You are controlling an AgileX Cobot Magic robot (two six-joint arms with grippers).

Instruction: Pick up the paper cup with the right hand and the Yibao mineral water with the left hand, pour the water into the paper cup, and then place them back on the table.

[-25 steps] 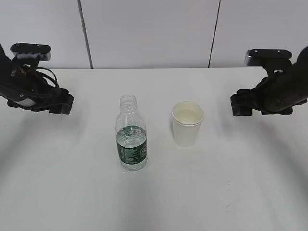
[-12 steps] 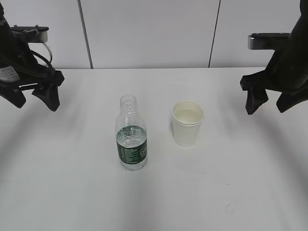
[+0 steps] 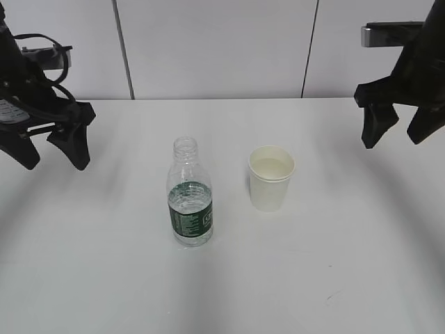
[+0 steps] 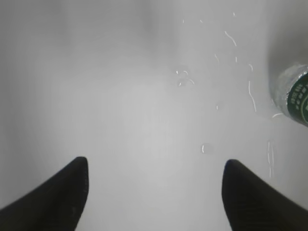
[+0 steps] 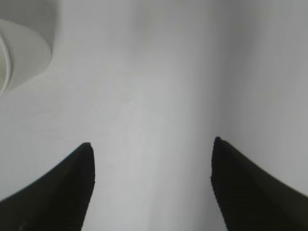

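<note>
The Yibao mineral water (image 3: 189,193) stands upright and capless on the white table (image 3: 222,278), left of centre; its base also shows in the left wrist view (image 4: 294,94). To its right stands the white paper cup (image 3: 270,178), whose side shows at the upper left of the right wrist view (image 5: 21,53). My left hand's gripper (image 3: 54,160) hangs open above the table at the far left, fingers pointing down, well clear of the bottle. At the far right my right hand's gripper (image 3: 395,139) is likewise open and empty, apart from the cup. Only bare table lies between each pair of fingertips.
A pale panelled wall (image 3: 215,49) rises behind the table's far edge. Faint scuffs and small curved marks (image 4: 231,57) dot the tabletop near the bottle.
Both arms have risen and turned so that their fingers point down at the table. Bottle and cup have not moved.
</note>
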